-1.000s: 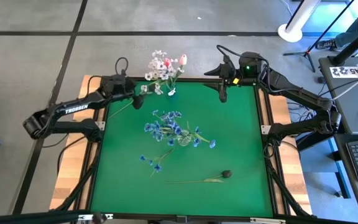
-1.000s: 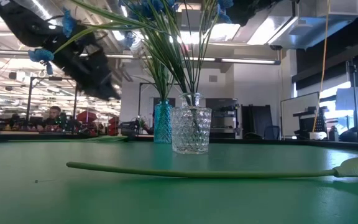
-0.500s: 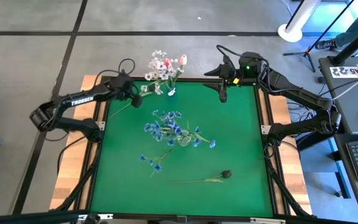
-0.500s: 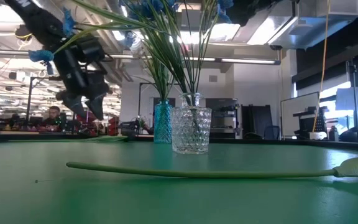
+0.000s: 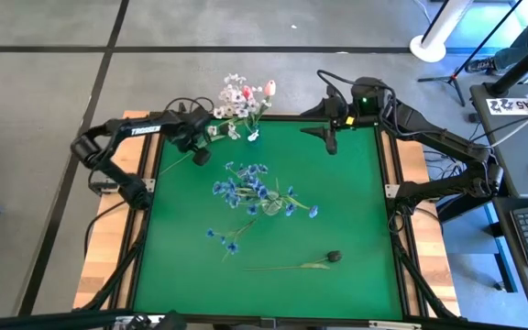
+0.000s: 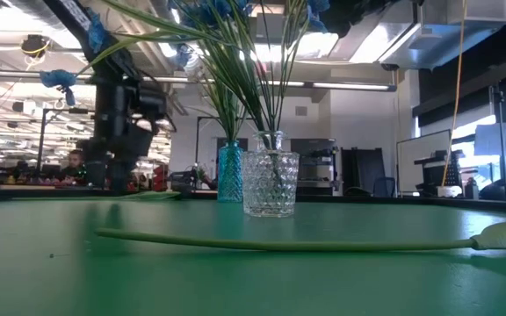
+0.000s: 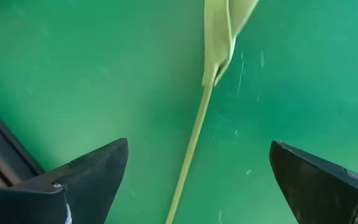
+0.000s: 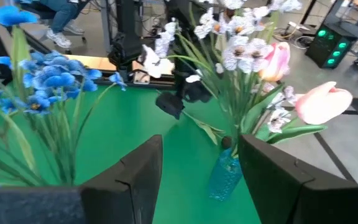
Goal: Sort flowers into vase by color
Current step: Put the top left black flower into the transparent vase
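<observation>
1. Flowers are split across the green counter (image 5: 356,211) from where I'm driving: blue blossoms (image 5: 250,183) stand in the clear glass vase (image 6: 271,184) near the middle, and white blossoms (image 5: 234,99) with pink tulip buds (image 5: 269,88) stand in the teal vase (image 6: 229,172) at the far edge.
2. Loose ones lying flat: a small blue spray (image 5: 223,238) on the near side of the glass vase, a dark bud (image 5: 334,256) on a long green stem (image 5: 278,268) closer to the near edge, and another thin stem (image 5: 180,160) by the far left corner.
3. My left gripper (image 5: 200,156) hovers right over that far-left stem. In the left wrist view its fingers (image 7: 92,171) are spread wide with the stem and leaf (image 7: 219,31) lying between them, nothing touching that I can see.
4. My right gripper (image 5: 329,142) hangs above the far right part of the counter, well apart from any flower. In the right wrist view its fingers (image 8: 135,171) stand partly apart with nothing between them, looking toward both vases.
5. In the low view the long stem (image 6: 279,242) stretches across the front, with the glass vase just behind it and the teal one further back.
</observation>
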You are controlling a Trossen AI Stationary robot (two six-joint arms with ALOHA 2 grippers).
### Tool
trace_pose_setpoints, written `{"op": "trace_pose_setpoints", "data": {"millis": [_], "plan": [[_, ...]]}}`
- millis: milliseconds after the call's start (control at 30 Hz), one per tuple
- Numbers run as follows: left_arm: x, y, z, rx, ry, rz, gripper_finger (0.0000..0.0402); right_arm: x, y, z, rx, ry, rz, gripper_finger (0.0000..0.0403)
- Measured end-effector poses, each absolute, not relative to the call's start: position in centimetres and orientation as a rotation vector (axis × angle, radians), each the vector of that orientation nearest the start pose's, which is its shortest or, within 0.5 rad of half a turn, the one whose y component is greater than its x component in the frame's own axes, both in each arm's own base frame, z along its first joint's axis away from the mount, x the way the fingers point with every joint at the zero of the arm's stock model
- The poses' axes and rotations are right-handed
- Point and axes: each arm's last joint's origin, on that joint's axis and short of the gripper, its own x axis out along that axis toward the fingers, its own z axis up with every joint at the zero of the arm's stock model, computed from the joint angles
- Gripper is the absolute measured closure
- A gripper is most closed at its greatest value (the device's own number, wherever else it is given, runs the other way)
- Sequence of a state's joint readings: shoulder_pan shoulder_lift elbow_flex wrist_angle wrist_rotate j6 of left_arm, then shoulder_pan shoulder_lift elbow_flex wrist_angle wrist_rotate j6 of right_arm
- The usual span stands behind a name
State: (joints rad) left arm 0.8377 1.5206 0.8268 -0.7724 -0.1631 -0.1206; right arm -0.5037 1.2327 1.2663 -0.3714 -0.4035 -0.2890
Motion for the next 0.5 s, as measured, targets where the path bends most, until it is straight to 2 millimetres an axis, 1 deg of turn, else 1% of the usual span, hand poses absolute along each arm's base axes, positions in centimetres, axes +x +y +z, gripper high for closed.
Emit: {"op": "trace_pose_setpoints", "data": {"millis": [100,167,233,300,367,433,500], "plan": [[16.1,18.6,14.9,-0.59,1.451,0.874,0.0015,23.7,-11.7,38.9,-0.132,0.318,-0.036,0.0197],[16.2,18.8,14.6,-0.534,1.49,0.863,0.0017,23.7,-11.7,38.9,-0.133,0.318,-0.037,0.0197],[16.2,18.8,14.5,-0.454,1.529,0.921,0.0025,23.7,-11.7,38.9,-0.134,0.317,-0.035,0.0197],[16.3,18.8,14.6,-0.343,1.573,0.975,0.0037,23.7,-11.7,38.9,-0.135,0.315,-0.026,0.0197],[16.3,18.7,14.6,-0.274,1.603,0.992,0.0052,23.7,-11.7,38.9,-0.137,0.313,-0.02,0.0197],[16.4,18.6,14.6,-0.252,1.61,0.988,0.0069,23.7,-11.6,38.9,-0.137,0.313,-0.018,0.0197],[16.7,18.4,14.6,-0.27,1.598,0.986,0.0086,23.7,-11.7,38.9,-0.138,0.314,-0.018,0.0197]]}}
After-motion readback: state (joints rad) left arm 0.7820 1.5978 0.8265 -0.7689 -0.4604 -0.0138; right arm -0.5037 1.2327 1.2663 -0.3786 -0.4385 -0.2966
